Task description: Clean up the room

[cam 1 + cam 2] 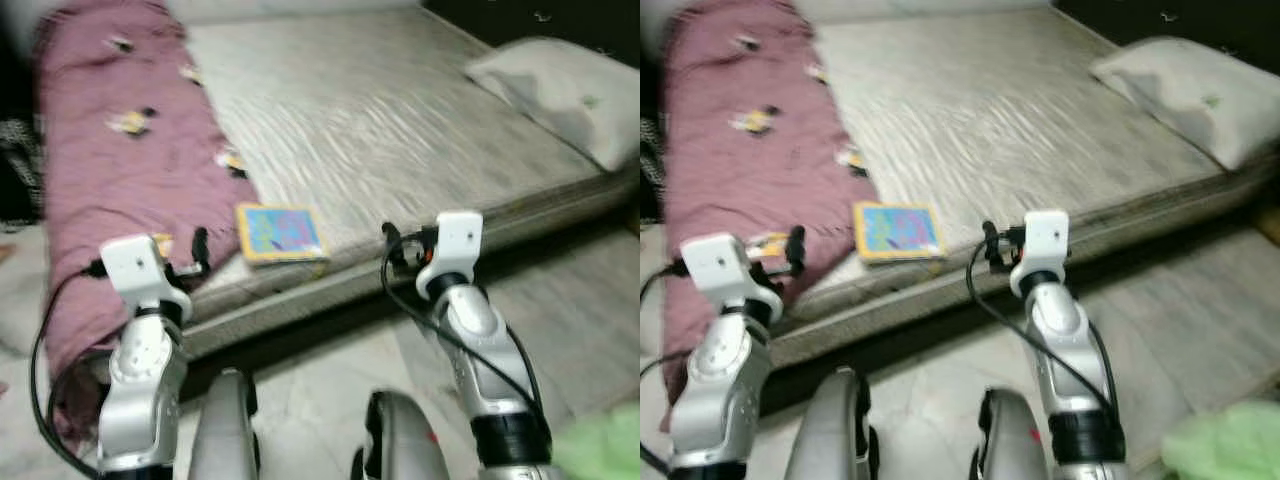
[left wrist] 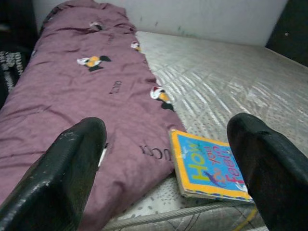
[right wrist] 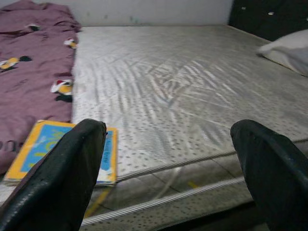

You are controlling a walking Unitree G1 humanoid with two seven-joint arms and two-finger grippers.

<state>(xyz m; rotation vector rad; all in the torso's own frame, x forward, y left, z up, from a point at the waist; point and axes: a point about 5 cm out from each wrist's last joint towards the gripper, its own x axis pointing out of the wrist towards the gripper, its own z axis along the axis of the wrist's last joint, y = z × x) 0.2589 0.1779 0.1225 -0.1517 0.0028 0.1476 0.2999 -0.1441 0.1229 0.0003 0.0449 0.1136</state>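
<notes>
A colourful picture book (image 1: 280, 232) lies flat near the front edge of a grey mattress (image 1: 400, 110). It sits just beside a purple blanket (image 1: 120, 170) printed with small penguins. Both arms are raised in front of the bed edge. In the left wrist view my left gripper (image 2: 166, 124) is open, its fingers (image 2: 72, 163) spread wide, with the book (image 2: 211, 168) and blanket ahead of it. My right gripper (image 3: 167, 126) is open too, empty, facing the bare mattress with the book (image 3: 53, 149) off to one side.
A white pillow (image 1: 570, 95) lies at the mattress's far right corner. The blanket hangs over the bed's left edge toward the floor. Pale tiled floor (image 1: 560, 310) runs along the bed front. Something bright green (image 1: 600, 445) sits on the floor at lower right.
</notes>
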